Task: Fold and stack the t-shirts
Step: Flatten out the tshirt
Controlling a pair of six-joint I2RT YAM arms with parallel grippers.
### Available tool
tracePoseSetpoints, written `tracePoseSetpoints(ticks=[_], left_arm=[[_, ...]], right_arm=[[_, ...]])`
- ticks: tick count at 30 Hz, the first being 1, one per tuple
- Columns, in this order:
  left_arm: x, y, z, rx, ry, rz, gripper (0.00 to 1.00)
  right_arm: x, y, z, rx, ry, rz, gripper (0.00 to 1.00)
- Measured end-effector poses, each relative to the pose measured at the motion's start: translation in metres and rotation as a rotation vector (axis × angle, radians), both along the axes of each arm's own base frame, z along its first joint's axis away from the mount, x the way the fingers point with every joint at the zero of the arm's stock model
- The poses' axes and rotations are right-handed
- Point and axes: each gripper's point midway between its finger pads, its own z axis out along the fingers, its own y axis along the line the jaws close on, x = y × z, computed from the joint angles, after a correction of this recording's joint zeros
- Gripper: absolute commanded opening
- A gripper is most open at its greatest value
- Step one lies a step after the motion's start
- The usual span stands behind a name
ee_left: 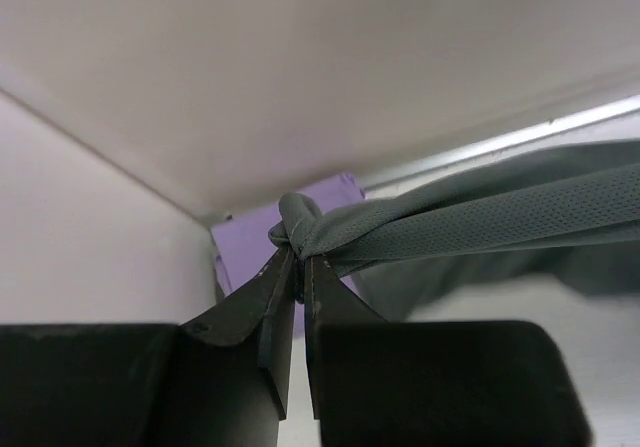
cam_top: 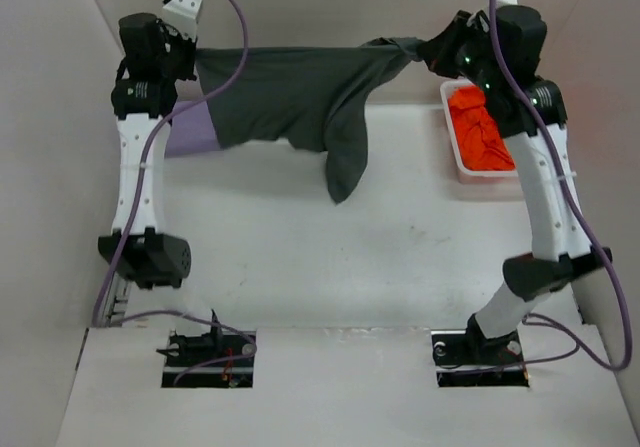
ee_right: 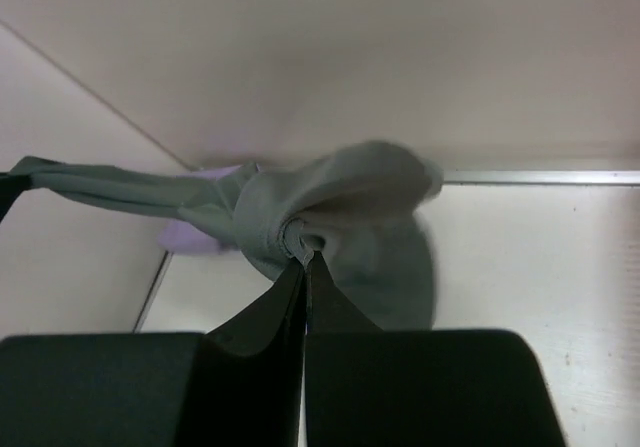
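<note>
1. The left gripper [ee_left: 299,259] is closed on a bunched corner of the dark grey t-shirt [cam_top: 290,102]. In the left wrist view the cloth is knotted up right at the fingertips, and the jaws are nearly touching around it.
2. The right gripper [ee_right: 303,259] is clamped tight on the opposite end of the same shirt. A wad of grey fabric bulges just beyond its tips.
3. The grey shirt hangs in the air between the two grippers, over the far side of the table [cam_top: 300,257]. Its top edge is pulled fairly taut from one grip to the other.
4. The shirt's long axis runs left to right across the top view, roughly parallel to the far wall.
5. Below that edge the body of the shirt drapes toward the near side. One longer flap droops down right of centre and points at the table. It may be brushing the surface, but the overhead angle does not settle that.
6. The lavender t-shirt [cam_top: 190,132] lies on the table at the far left, below and just beside the left gripper. The grey cloth partly covers it.
7. The orange t-shirt [cam_top: 478,132] sits crumpled inside the white basket [cam_top: 447,117] at the far right. It is next to the right arm and apart from the grey shirt.
</note>
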Motion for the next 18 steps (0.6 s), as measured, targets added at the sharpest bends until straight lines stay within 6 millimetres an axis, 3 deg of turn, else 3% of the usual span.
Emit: tracePoseSetpoints(ticks=[1,3,5,6,7,10,12,14,16,18], left_arm=[[-0.012,-0.005,0.011,0.004,-0.034,-0.005,0.02],[-0.041,-0.013,0.015,0.019,-0.061,-0.021,0.03],[-0.069,-0.022,-0.001,0.037,-0.044,-0.043,0.04],[-0.08,-0.025,-0.014,0.045,-0.023,-0.054,0.04],[-0.09,-0.028,-0.034,0.054,0.012,-0.063,0.04],[-0.116,-0.027,-0.11,0.079,0.168,-0.076,0.06],[-0.135,-0.025,-0.172,0.098,0.312,-0.085,0.08],[-0.157,-0.023,-0.228,0.117,0.455,-0.099,0.09],[-0.185,-0.022,-0.279,0.138,0.592,-0.117,0.11],[-0.209,-0.021,-0.316,0.158,0.698,-0.136,0.15]], right_arm=[[-0.012,0.0,0.008,-0.003,-0.023,0.005,0.0],[-0.037,-0.001,0.002,-0.017,-0.028,0.012,0.0],[-0.059,-0.002,-0.028,-0.035,0.013,0.015,0.0],[-0.068,-0.001,-0.052,-0.044,0.047,0.019,0.0],[-0.076,-0.001,-0.079,-0.053,0.092,0.018,0.0],[-0.105,0.001,-0.185,-0.084,0.285,0.02,0.0],[-0.136,0.002,-0.265,-0.105,0.443,0.02,0.0],[-0.172,0.004,-0.331,-0.113,0.58,0.023,0.04],[-0.21,0.006,-0.384,-0.113,0.683,0.029,0.12],[-0.241,0.009,-0.423,-0.109,0.76,0.036,0.24]])
